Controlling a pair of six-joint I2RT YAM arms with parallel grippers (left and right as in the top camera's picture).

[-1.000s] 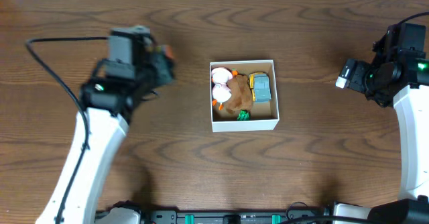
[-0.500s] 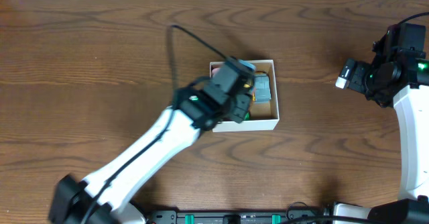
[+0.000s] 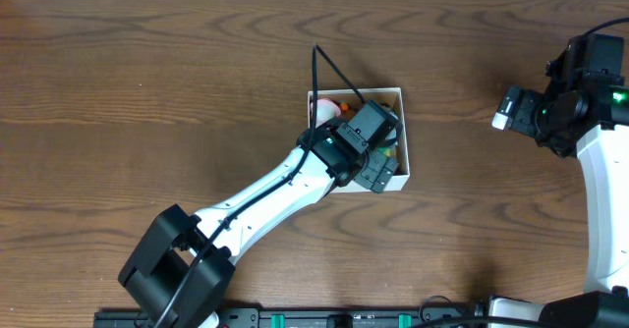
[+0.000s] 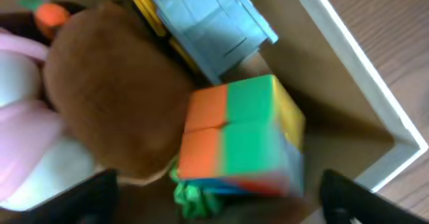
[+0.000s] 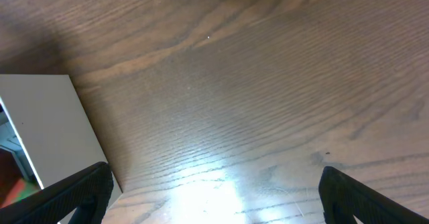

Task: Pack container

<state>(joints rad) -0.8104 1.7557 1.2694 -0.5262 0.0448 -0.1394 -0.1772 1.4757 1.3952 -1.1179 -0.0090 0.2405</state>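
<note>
White cardboard container (image 3: 404, 136) directly beneath wide-apart left fingers (image 4: 74, 200)

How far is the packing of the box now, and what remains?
Done: the brown plush, the blue-yellow car and a pink-white toy lie in the container. In hand: the left gripper is open over the colourful cube, which lies inside, apparently released. The right gripper is open and empty. Left: the overhead view shows no toy outside, so probably only retracting.

Overhead top-down; left wrist close inside the container (image 4: 355, 70), right wrist high outside its wall
</note>
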